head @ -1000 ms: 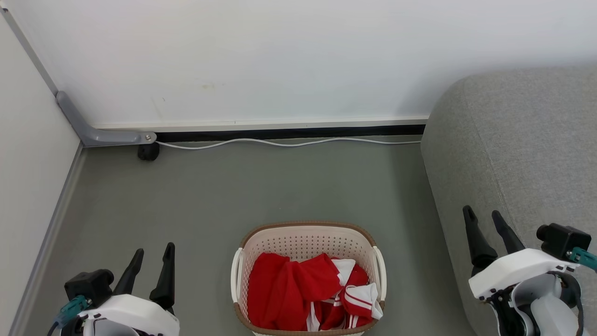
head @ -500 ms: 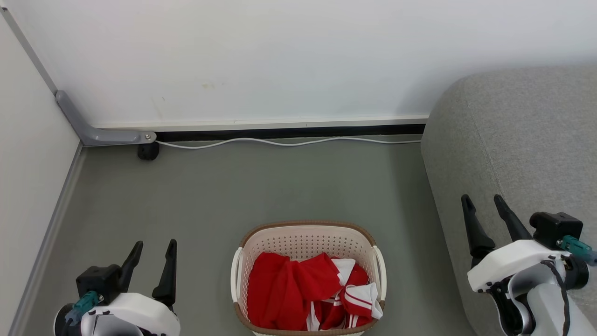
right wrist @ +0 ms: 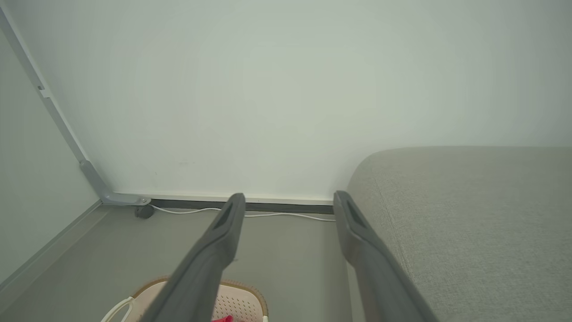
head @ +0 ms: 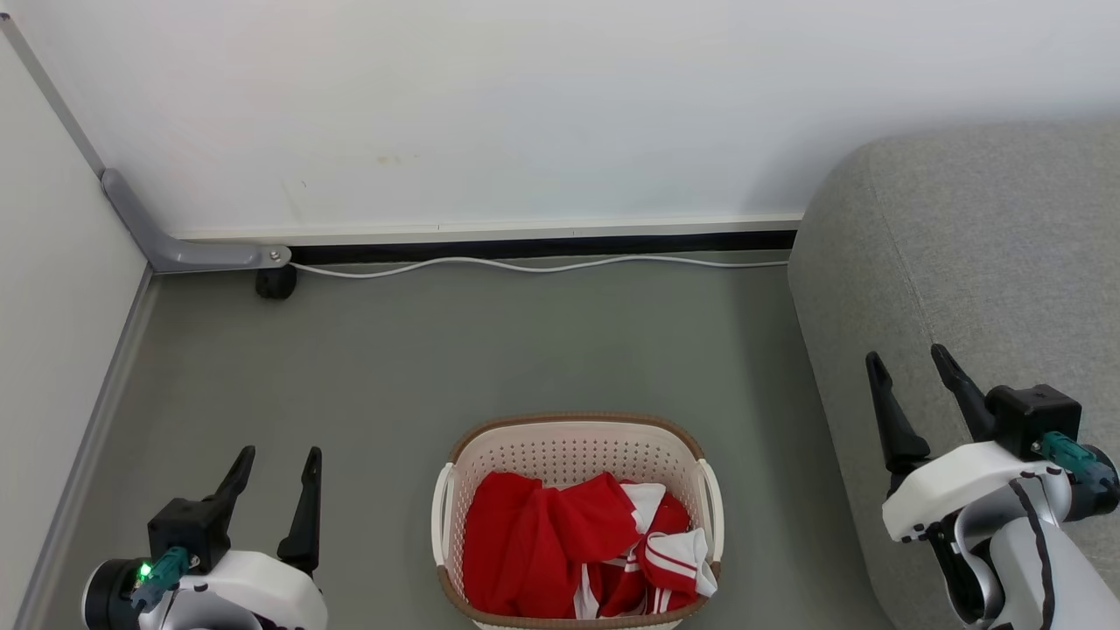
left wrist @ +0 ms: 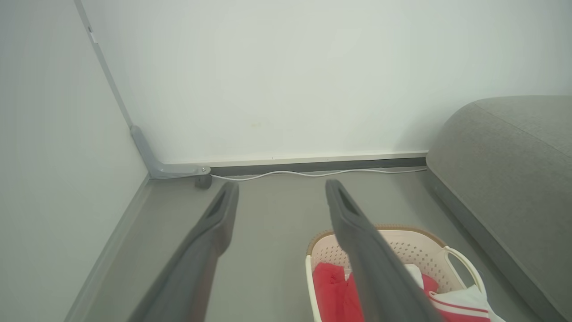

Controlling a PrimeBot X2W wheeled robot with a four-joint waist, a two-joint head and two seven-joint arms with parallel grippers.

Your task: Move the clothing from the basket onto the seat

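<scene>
Grey floor (head: pixel 525 350), one basket (head: pixel 573 422), one seat (head: pixel 980 245)

White cable (head: pixel 542 265) — along baseboard (head: pixel 542 248)

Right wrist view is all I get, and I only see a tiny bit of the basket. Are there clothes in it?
Observer: Yes, red and white clothing covers most of the floor of the basket.
Operator: Where's the other gripper?
Observer: The left gripper hangs open to the left of the basket, holding nothing.
Operator: Is mine above the basket?
Observer: No, the right gripper is off to its right, open, by the edge of the seat.
</scene>
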